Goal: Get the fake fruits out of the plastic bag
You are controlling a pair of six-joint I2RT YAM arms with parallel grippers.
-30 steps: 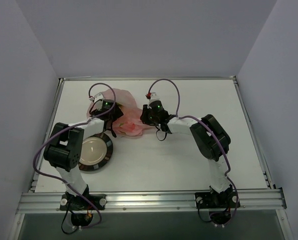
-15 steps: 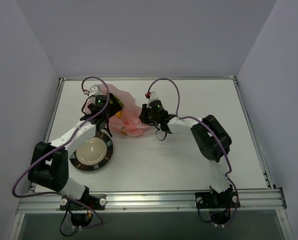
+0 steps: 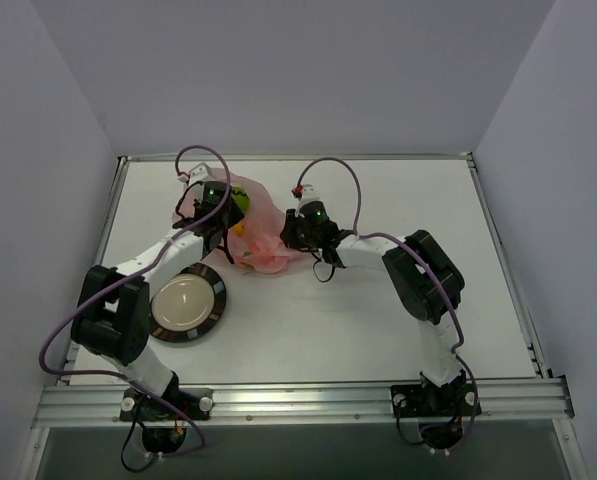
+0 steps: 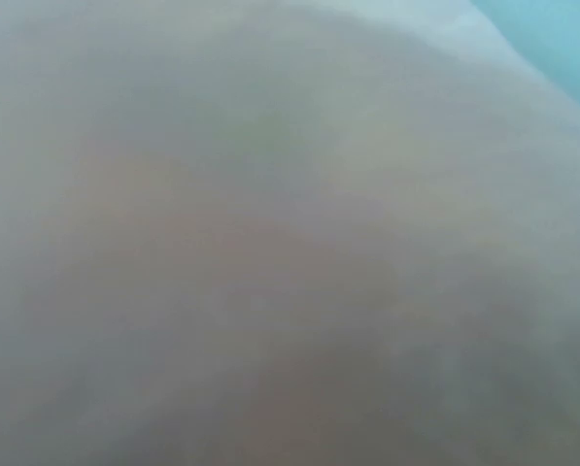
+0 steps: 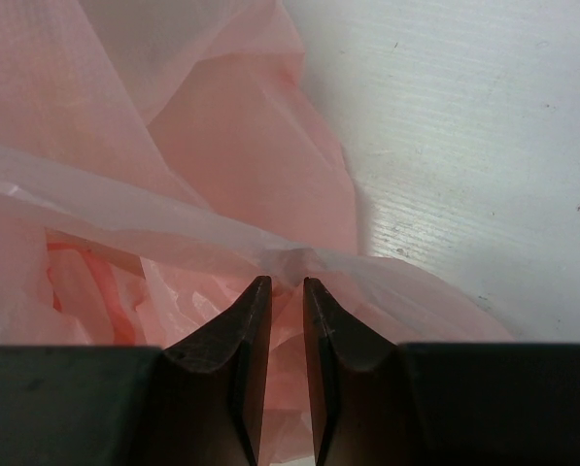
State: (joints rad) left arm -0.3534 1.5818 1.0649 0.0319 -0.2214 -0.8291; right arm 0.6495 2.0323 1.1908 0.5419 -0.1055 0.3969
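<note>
The pink plastic bag (image 3: 266, 215) lies crumpled at the back middle of the table. Two fake fruits show at its left side, a lime-green one (image 3: 241, 200) and, just below it, an orange-yellow one (image 3: 237, 228). My left gripper (image 3: 228, 215) is raised at that side of the bag beside the fruits, and its fingers cannot be made out. The left wrist view is only a pale grey blur. My right gripper (image 3: 283, 238) is at the bag's right side. In the right wrist view its jaws (image 5: 285, 282) stand narrow, pinching a fold of the bag's film (image 5: 221, 146).
A round dark-rimmed plate (image 3: 214, 300) sits on the white table (image 3: 378, 320), near left of the bag, under the left arm. Raised edges border the table, with grey walls close on three sides and a metal rail (image 3: 298, 400) along the front.
My left arm swung out to the left and back in toward the bag, ending further back. The green fruit now shows at the bag's left side. The right gripper kept still.
</note>
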